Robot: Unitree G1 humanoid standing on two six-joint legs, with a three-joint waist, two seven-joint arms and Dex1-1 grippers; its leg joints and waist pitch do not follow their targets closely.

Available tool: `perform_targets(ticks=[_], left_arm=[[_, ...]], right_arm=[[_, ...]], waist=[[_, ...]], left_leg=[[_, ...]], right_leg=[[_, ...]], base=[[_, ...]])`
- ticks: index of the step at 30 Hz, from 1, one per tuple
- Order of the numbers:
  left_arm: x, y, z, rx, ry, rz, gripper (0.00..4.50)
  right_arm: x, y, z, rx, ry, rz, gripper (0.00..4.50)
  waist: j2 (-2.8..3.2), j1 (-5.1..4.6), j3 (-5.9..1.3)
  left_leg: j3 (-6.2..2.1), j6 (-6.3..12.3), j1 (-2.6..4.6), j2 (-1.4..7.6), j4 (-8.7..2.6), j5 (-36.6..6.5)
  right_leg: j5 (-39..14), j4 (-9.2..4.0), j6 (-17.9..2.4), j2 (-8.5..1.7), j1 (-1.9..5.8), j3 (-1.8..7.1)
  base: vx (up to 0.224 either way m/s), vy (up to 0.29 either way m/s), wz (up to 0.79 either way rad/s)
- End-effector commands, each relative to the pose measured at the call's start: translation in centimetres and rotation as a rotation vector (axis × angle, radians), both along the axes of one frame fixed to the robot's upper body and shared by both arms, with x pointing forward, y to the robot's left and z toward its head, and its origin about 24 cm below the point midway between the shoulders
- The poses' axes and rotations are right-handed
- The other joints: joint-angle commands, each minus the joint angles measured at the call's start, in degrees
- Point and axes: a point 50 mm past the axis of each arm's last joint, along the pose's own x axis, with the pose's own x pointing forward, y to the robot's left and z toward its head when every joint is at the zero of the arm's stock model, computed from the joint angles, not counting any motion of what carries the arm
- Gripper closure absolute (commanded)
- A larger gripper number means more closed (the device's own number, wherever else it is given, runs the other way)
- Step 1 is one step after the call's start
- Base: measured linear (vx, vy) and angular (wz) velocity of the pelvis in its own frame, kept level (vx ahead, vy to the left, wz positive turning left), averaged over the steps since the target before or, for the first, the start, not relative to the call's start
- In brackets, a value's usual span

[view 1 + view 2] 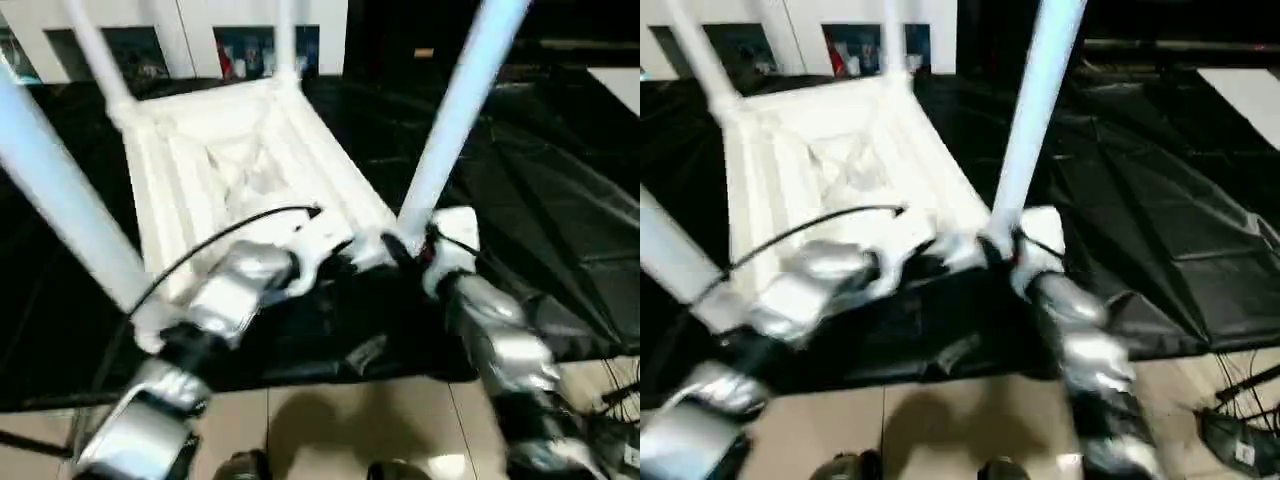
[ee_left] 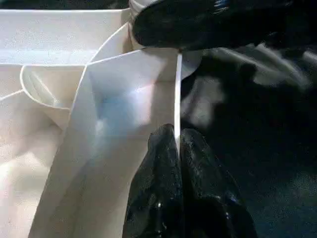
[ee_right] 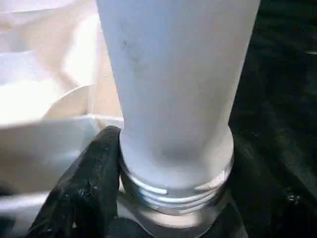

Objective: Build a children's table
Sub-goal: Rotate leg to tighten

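Clearly, handling: the children's table (image 1: 240,170) is looking light and hollow — thin moulded plastic, stiff along its ribs but likely flexing at the thin rim; the smooth surface is probably slippery under rubber fingers.

Where to hold: the rim wall is offering a good pinch for steadying, and the leg's thick base, just above the thread, is the sturdiest spot for turning — higher up the leverage may be straining the joint.

Looks: the top is lying upside down, its ribbed underside facing up, white all over, with four long tapered legs rising from the corners.

Place: it is sitting on the table (image 1: 560,220), which is draped in black sheeting, with the near edge towards the robot.

Near right leg (image 1: 455,120): it is standing in its corner socket, and in the right wrist view a band of screw thread (image 3: 176,191) is showing at its foot — so I judge it is not yet fully seated.

Left gripper (image 2: 177,144): its jaws are pressing together on the thin upright rim wall (image 2: 177,94) of the top, pinching it.

Right gripper (image 1: 405,250): its jaws are standing apart around the base of the near right leg, one black finger (image 3: 89,188) lying against the threaded collar.
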Motion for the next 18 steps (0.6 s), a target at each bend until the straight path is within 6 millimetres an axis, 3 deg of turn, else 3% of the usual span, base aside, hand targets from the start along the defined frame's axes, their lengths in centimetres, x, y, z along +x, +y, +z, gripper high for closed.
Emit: perform_targets(ticks=[1, 4, 7, 13, 18], left_arm=[[-0.1, -0.2, -1.5, 0.008, 0.024, 0.064, 4.50], [-0.1, -0.1, -1.6, 0.014, 0.021, 0.055, 4.50], [-0.2, 0.2, -1.5, 0.012, 0.021, 0.042, 4.50], [-0.8, 2.1, -1.4, 0.015, 0.018, 0.005, 4.50], [-1.6, 3.1, -1.3, -0.002, 0.026, -0.058, 4.50]], right_arm=[[-1.0, 2.1, -2.6, -0.008, 0.115, 0.052, 1.75], [-1.0, 2.7, -2.4, 0.016, 0.099, 0.086, 1.75], [-1.1, 2.7, -1.7, 0.075, 0.058, 0.115, 1.06], [-1.1, -0.6, 1.2, 0.052, -0.072, 0.200, 0.63], [-2.2, -2.3, 2.0, 0.000, -0.064, 0.376, 0.42]], waist=[[-0.51, -0.24, -2.52], [-0.67, -0.17, -2.52], [-0.97, -0.02, -2.56], [-1.18, -0.18, -2.76], [-1.31, 0.15, -3.11]], left_leg=[[-1.15, 0.62, 1.73, 1.84, -4.32, -15.2], [-1.11, 1.44, 1.41, 1.71, -4.28, -14.3], [-0.92, 2.73, 1.37, 1.70, -4.15, -13.9], [-1.07, 3.75, 0.80, 1.81, -4.22, -12.3], [-0.84, 5.95, 0.69, 1.89, -3.61, -8.7]], right_leg=[[-12.4, -5.14, -9.6, -1.89, 0.86, 1.47], [-10.1, -5.02, -9.1, -1.85, 1.04, 1.47], [-10.3, -5.21, -8.9, -1.95, 1.03, 1.51], [-10.4, -5.06, -8.8, -1.87, 1.37, 1.29], [-4.2, -4.49, -10.4, -1.82, 1.87, 1.34]], base=[[0.000, 0.000, 0.00], [0.000, 0.000, 0.00], [0.000, 0.000, 0.00], [0.000, 0.000, 0.00], [0.000, 0.000, 0.00]])
